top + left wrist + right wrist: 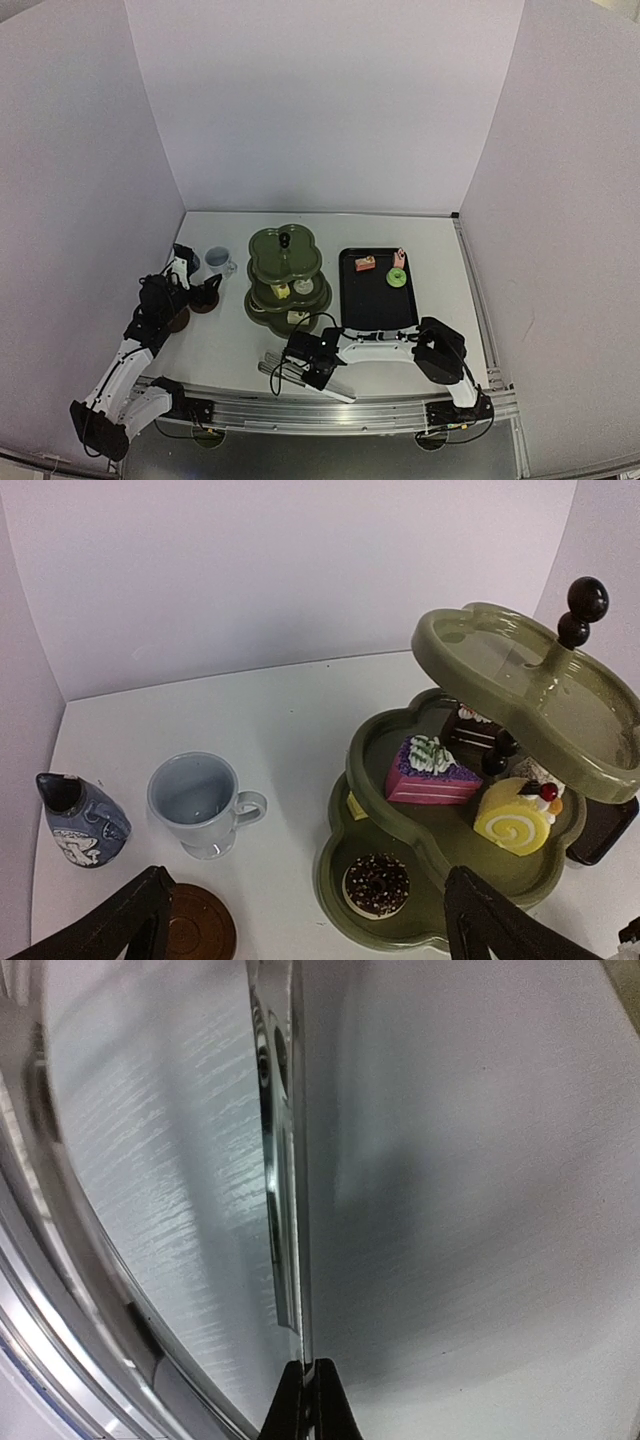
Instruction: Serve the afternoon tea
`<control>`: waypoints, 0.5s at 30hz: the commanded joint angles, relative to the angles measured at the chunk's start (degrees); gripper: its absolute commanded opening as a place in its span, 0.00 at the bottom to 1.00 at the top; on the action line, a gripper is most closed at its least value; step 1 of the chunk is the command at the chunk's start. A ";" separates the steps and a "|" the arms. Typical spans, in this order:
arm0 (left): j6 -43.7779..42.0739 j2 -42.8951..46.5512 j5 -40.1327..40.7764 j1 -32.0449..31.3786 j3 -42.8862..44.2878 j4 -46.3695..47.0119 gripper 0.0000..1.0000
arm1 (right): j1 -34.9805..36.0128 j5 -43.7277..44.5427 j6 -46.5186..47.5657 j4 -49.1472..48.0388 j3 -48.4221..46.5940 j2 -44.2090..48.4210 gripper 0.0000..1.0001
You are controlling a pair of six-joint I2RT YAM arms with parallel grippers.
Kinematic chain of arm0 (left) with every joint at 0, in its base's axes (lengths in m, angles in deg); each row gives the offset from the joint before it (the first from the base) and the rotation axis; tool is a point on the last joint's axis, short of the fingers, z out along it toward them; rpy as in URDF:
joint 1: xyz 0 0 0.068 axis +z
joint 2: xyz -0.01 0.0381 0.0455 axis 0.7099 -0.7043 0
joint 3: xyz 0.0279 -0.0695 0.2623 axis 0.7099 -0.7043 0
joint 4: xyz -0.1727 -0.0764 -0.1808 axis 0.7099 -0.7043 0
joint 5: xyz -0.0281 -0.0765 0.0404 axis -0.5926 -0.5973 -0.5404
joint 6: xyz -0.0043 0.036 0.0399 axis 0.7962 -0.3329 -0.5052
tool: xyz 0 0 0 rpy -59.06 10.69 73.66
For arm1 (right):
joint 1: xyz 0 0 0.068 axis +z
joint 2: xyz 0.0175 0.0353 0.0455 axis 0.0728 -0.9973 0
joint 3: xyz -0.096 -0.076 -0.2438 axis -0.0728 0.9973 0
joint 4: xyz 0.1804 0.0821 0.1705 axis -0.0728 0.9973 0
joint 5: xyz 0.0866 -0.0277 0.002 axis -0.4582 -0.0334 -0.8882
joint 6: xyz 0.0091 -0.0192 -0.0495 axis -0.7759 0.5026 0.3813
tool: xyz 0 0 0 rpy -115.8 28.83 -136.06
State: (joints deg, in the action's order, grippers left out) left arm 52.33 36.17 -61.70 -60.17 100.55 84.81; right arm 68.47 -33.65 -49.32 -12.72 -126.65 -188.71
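Olive-green and flower-shaped, the three-tier stand [285,262] is at the middle of the table [440,250], a little toward the left edge. Its top tier is bare. The middle tier carries at least four cakes: a pink slice [432,771], a chocolate piece [470,727], a yellow roll [513,822] and a whitish one. On the lowest tier one chocolate doughnut [375,885] shows, and the rest is partly hidden. Just right of the stand, the black tray [375,305] holds three sweets, one of them a green doughnut [397,277]. Left of the stand are one pale blue cup [205,802], one patterned blue vessel [82,822] that is hard to identify, and two brown coasters [205,299]. The left gripper [305,900] is released beside the coasters. At the near edge, the right gripper [305,1385] is clenched on the metal tongs [283,1160].
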 commanded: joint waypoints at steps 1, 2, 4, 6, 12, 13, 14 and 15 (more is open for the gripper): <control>-2.84 2.92 -6.57 0.23 0.00 -0.49 0.94 | 0.22 2.61 -0.40 0.34 -1.10 5.26 0.00; -2.90 3.43 -7.98 0.25 -0.02 -0.68 0.93 | 0.22 3.66 -0.73 0.24 -1.43 6.87 0.00; -2.69 4.43 -11.00 0.22 -0.01 -1.12 0.93 | 0.22 6.20 -1.45 -0.11 -2.49 10.77 0.00; -2.27 5.21 -14.68 0.25 0.33 -1.51 0.92 | 0.22 9.15 -2.33 -0.59 -4.14 14.55 0.00; 1.33 5.37 -27.66 0.23 3.27 -0.30 0.87 | 0.84 16.83 -3.97 -8.05 -8.65 22.94 0.00; 2.24 5.10 -29.83 0.22 3.85 0.71 0.86 | 0.91 18.23 -4.02 -10.40 -9.31 23.71 0.00; 3.16 4.63 -32.72 0.24 4.24 1.87 0.86 | 0.92 19.60 -4.17 -12.33 -10.08 23.85 0.00; 4.35 3.93 -35.25 0.22 4.67 3.20 0.85 | 0.92 21.36 -3.88 -14.67 -11.12 23.56 0.00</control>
State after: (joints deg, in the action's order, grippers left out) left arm 52.67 41.10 -83.73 -60.17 101.01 83.40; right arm 68.79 -20.25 -52.15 -16.75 -133.50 -168.46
